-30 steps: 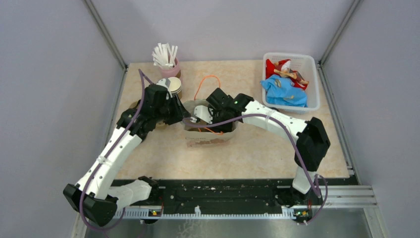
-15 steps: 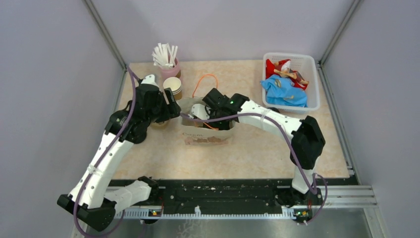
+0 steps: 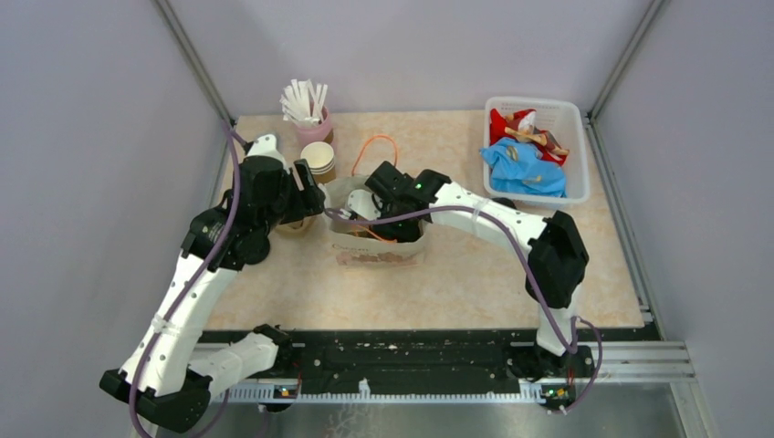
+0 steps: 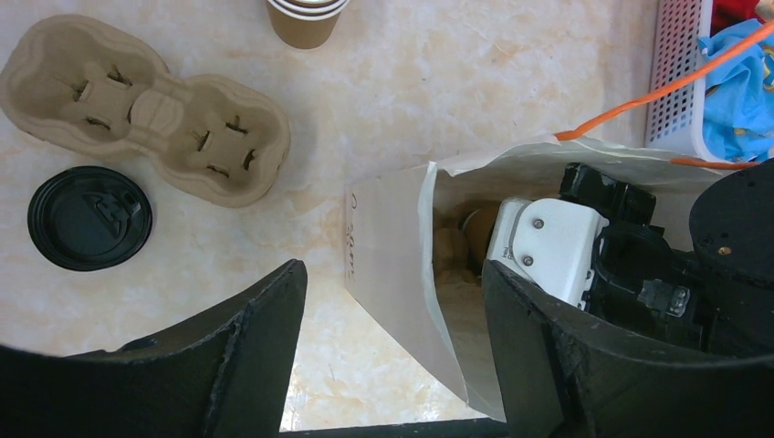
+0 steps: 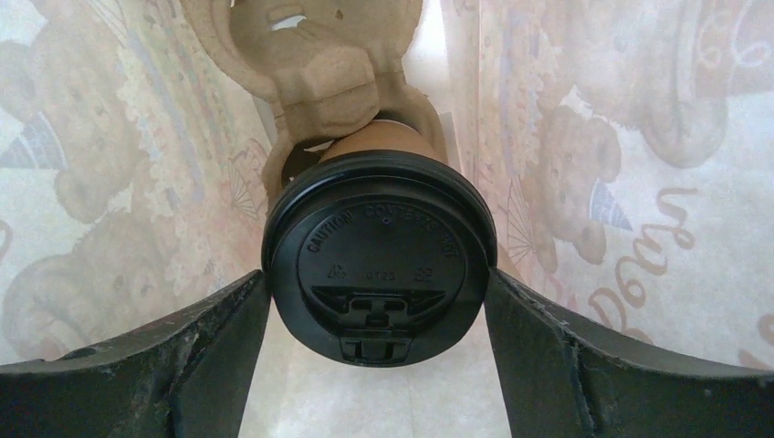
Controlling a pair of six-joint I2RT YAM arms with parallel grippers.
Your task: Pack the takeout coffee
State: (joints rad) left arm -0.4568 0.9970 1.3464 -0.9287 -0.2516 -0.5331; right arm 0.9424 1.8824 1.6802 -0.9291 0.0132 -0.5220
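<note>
Inside the open paper bag point(image 3: 379, 254) a takeout coffee point(image 5: 379, 260), a brown cup under a black lid, sits in a pulp carrier point(image 5: 315, 64). My right gripper point(image 5: 377, 278) reaches down into the bag point(image 4: 402, 292), and both fingers touch the lid's rim. My left gripper point(image 4: 392, 274) hangs open over the bag's left wall, which stands clear of its fingers point(image 4: 242, 365). A second round black lid point(image 4: 88, 217) faces up on the table left of the bag. Whether a cup stands under it I cannot tell.
An empty two-slot pulp carrier point(image 4: 146, 109) lies beside that lid. A stack of lidless brown cups point(image 3: 318, 157) and a pink cup of white straws point(image 3: 308, 109) stand at the back left. A white bin point(image 3: 577, 155) of cloths sits at the back right.
My left arm has moved slightly left and up. The bag and my right gripper have shifted slightly left.
</note>
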